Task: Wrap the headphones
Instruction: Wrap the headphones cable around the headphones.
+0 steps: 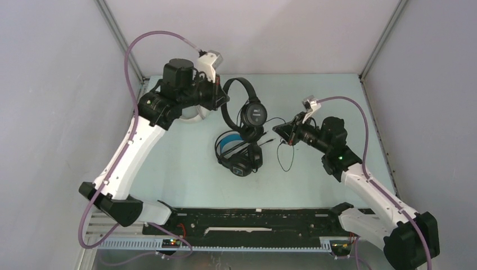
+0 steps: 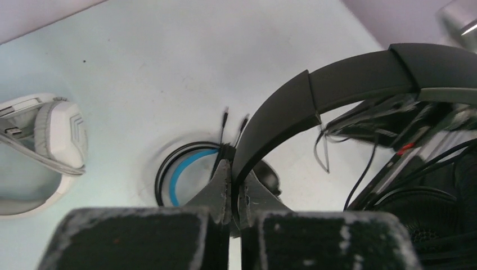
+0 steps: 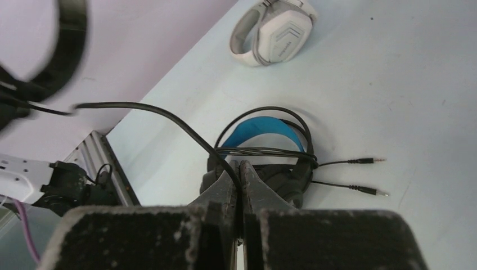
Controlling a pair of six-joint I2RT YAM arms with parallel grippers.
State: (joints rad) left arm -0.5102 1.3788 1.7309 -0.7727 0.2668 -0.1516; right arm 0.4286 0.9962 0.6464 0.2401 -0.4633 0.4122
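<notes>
**Left hand** (image 2: 232,171): closed, pinching the headband of the slim black headphones (image 1: 255,114). That set hangs lifted over the far middle of the desk (image 1: 185,174).

**Right hand** (image 3: 239,169): closed on a thin black cord (image 3: 169,118) that runs toward the lifted set. It sits to the right of the earcups, and a slack loop droops from it toward the desk.

**Other items:** The blue-lined headphones (image 1: 239,157) lie flat just near of the lifted set, with their cord gathered on them and two plugs (image 3: 371,161) beside them. The white headphones (image 3: 275,34) rest at the far left.

**Assessment:** I judge the step in hand to be winding the cord round the lifted set. To do it well, my left hand should hold the headband steady. My right should carry the cord round in even turns under light tension.

**Risk:** The slack loop could snag the blue-lined set beneath, so I should raise it clear first. I cannot tell whether the cord will slip in my right grip.
</notes>
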